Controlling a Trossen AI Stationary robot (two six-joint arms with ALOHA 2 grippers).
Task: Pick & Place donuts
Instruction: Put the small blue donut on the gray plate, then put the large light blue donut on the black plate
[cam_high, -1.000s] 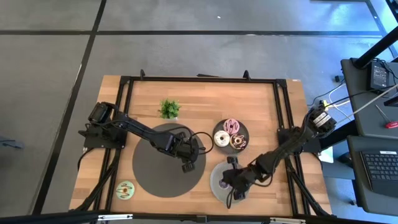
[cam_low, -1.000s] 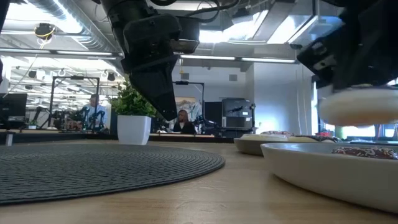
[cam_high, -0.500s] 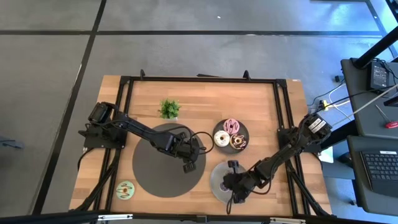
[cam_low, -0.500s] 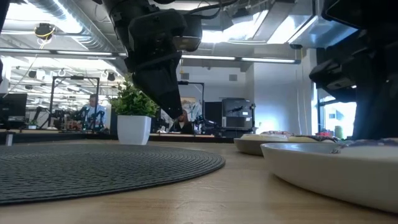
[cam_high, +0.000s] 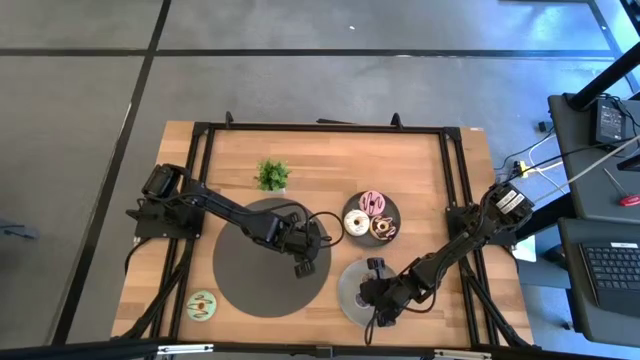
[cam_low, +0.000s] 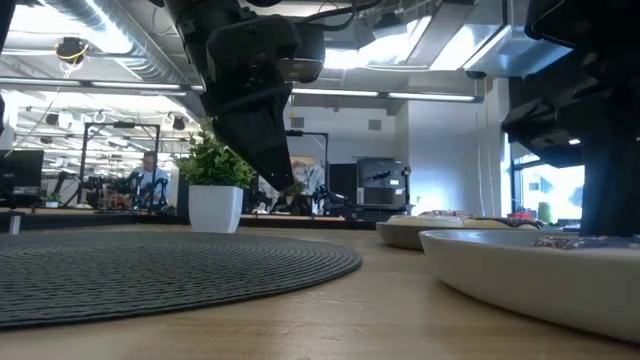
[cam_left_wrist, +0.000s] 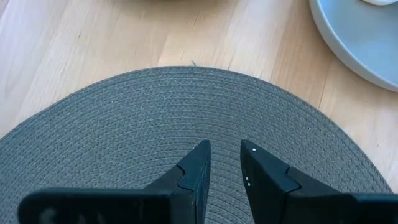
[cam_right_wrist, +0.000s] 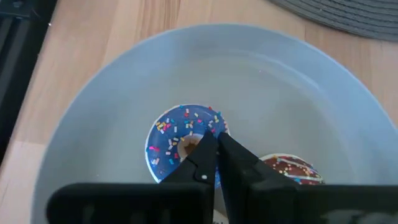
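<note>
My right gripper (cam_right_wrist: 216, 142) is down in the near grey plate (cam_right_wrist: 93, 124), shut on a blue-purple sprinkled donut (cam_right_wrist: 168, 146). A brown sprinkled donut (cam_right_wrist: 291, 168) lies beside it in that plate. The far plate (cam_high: 393, 212) holds a pink donut (cam_high: 372, 203), a white donut (cam_high: 355, 223) and a brown donut (cam_high: 383, 229). A green donut (cam_high: 202, 305) lies flat on the wood near the table's near left corner. My left gripper (cam_left_wrist: 225, 149) hovers over the round grey mat (cam_left_wrist: 124, 137), open by a narrow gap and empty. My right gripper comes from above, pointing down, onto the blue-purple donut's ring (cam_right_wrist: 202, 124) beside its hole. The fingers (cam_right_wrist: 202, 158) themselves hide the place of contact, so the kind of hold does not show. The donut lies flat on the plate's floor.
A small potted green plant (cam_high: 271, 175) stands at the mat's far edge. The mat (cam_high: 255, 290) lies left of the table's middle. Black frame rails (cam_high: 320, 128) run along the table's edges. Bare wood (cam_high: 330, 165) shows toward the far side.
My right gripper has come down into the near plate, bringing the held donut from above the rim onto the plate's floor, and has shifted a little toward the near edge. Its fingers have stayed shut.
</note>
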